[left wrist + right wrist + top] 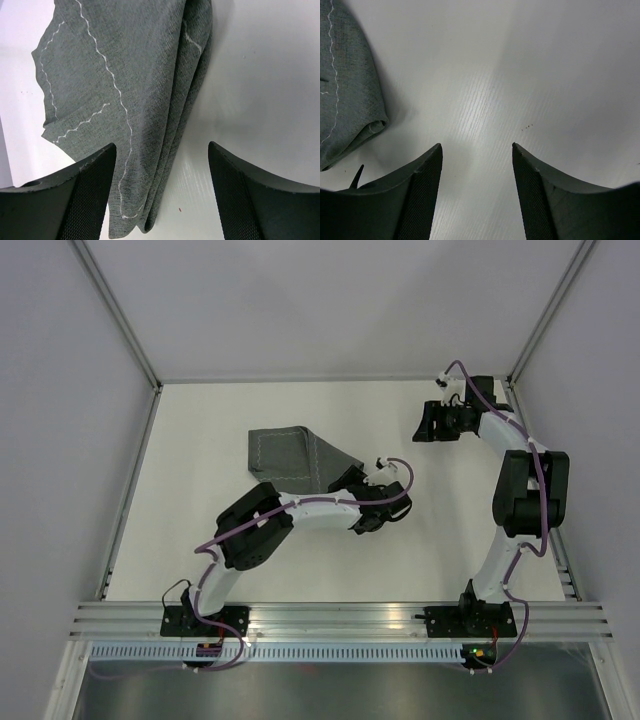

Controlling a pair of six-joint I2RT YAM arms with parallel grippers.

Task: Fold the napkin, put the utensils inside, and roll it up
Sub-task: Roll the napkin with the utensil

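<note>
Now napkin (290,458) lies bunched on desk (200,540), left of centre. Left gripper (161,145) wide open, empty, straddles napkin's near folded end; fold axis runs straight away from it. Right gripper (476,145) open, empty, napkin off to its left. Left arm nearer.

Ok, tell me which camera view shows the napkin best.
The top external view: it shows nearly the whole napkin, folded, and where it lies on the table. The left wrist view shows only a close stretch of folds and stitching; the right wrist view just one folded edge.
</note>
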